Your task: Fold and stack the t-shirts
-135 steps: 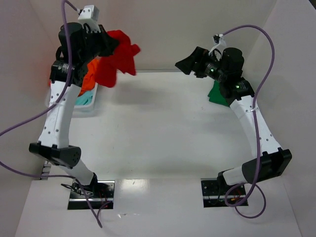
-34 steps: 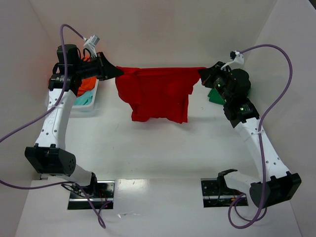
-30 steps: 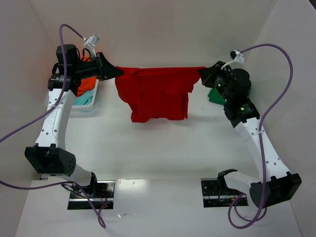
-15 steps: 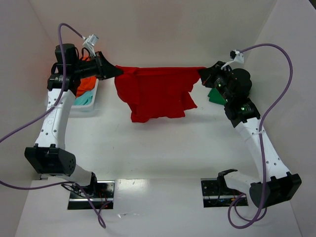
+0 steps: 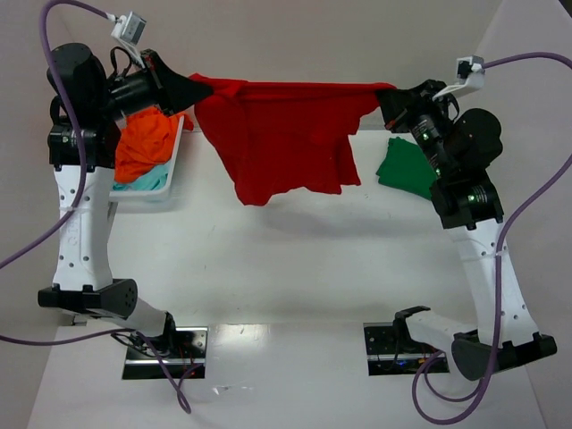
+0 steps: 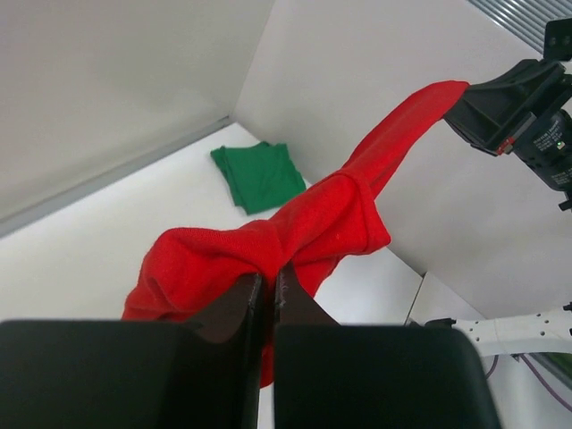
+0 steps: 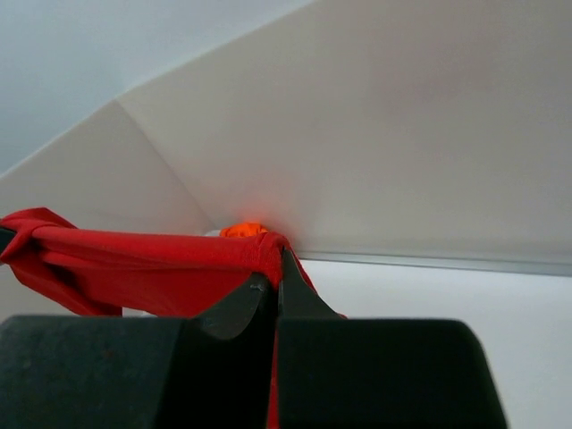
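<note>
Orange t-shirt (image 5: 146,143) and teal t-shirt (image 5: 147,181) are lying in the basket (image 5: 175,161) at left. The left gripper (image 5: 204,83) is clamping one corner of the red t-shirt (image 5: 286,134), which is hanging stretched in the air. The right gripper (image 5: 386,94) is pinching the other corner, near the green t-shirt (image 5: 407,167) on the table.

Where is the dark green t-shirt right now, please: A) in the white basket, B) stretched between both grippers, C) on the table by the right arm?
C: the green t-shirt lies on the table beside the right arm, apart from the hanging red t-shirt.
</note>
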Controlling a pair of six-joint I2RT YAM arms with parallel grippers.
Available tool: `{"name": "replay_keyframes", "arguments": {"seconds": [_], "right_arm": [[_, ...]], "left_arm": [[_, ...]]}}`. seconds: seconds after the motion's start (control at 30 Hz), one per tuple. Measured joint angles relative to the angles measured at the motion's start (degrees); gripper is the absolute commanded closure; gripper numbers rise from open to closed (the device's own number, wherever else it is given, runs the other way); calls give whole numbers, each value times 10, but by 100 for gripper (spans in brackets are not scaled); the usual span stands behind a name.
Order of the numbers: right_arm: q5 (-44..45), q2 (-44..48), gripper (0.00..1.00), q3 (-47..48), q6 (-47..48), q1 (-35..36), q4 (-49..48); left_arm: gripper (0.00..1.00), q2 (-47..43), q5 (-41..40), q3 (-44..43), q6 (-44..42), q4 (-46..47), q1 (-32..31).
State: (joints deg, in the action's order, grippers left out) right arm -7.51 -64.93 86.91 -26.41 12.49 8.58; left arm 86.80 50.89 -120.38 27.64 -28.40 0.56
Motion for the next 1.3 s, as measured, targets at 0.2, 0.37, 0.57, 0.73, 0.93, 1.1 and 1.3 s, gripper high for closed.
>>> {"name": "replay_keyframes", "arguments": {"seconds": [0.2,0.37,0.57,0.73,0.93,1.1,1.3], "right_arm": [[0,22,100,5,2,-2,22],[16,73,100,-29,-2,-2,63],[85,195,100,-98,-15,-12,146],[123,220,100,-78,-11,-20,188],[153,148,100,-62,-11,-24,197],[150,73,100,-62,-11,-25,193],[151,11,100,-56,-7,-25,188]], "left_arm": [[100,-26,5,40,11,4,-4],[100,-58,26,122,29,30,-16],[100,-73,55,212,23,45,-97],[100,-79,42,289,9,45,-177],[100,-119,-100,339,-22,39,-253],[100,-171,-196,411,-39,57,-283],[99,-153,-249,450,-53,69,-359]]}}
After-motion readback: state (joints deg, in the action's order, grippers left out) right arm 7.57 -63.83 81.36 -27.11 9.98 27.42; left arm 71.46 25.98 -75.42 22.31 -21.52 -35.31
